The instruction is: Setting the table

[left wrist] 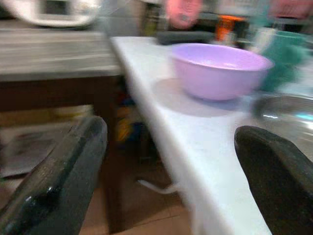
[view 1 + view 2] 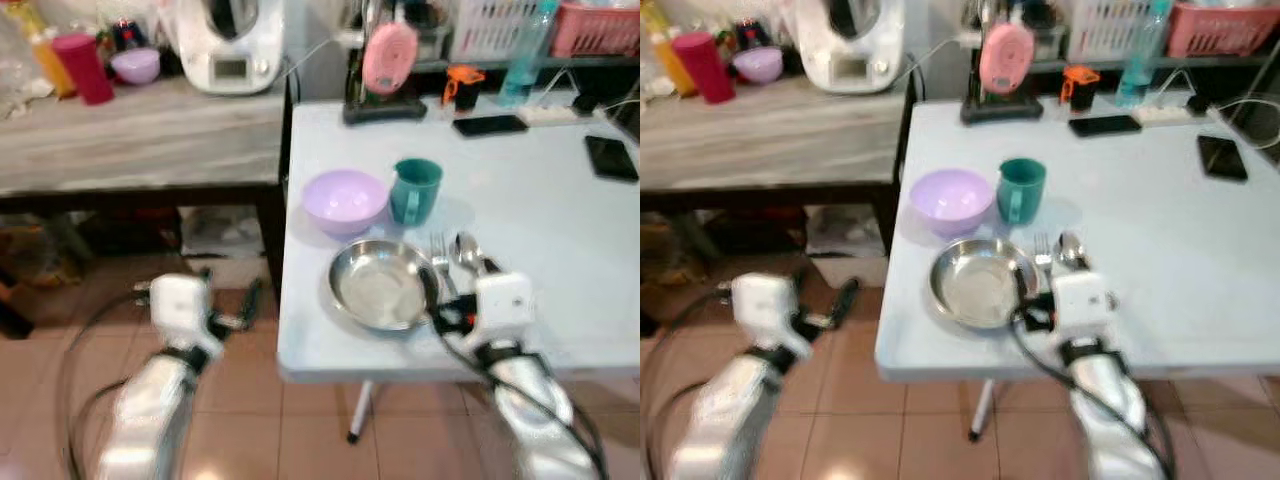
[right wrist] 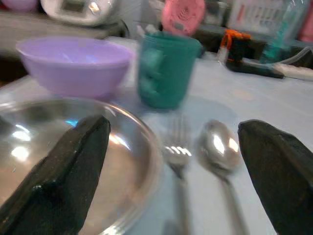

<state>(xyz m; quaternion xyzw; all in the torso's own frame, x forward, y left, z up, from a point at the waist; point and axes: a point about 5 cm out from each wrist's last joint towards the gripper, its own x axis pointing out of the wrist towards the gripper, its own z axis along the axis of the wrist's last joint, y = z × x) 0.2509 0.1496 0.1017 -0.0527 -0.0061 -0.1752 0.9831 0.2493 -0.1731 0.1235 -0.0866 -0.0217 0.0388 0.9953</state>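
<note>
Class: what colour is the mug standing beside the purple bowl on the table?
Teal green. The mug shows best in the right wrist view.

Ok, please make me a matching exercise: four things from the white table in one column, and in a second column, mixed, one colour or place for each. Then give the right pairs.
Things:
1. bowl
2. mug
3. metal plate
4. fork

Descriptions:
A. teal, with a handle
B. lies between the metal plate and the spoon
C. lilac, near the table's left edge
D. shiny, nearest the table's front edge, by the right gripper

Pairs: 1-C, 2-A, 3-D, 4-B
</note>
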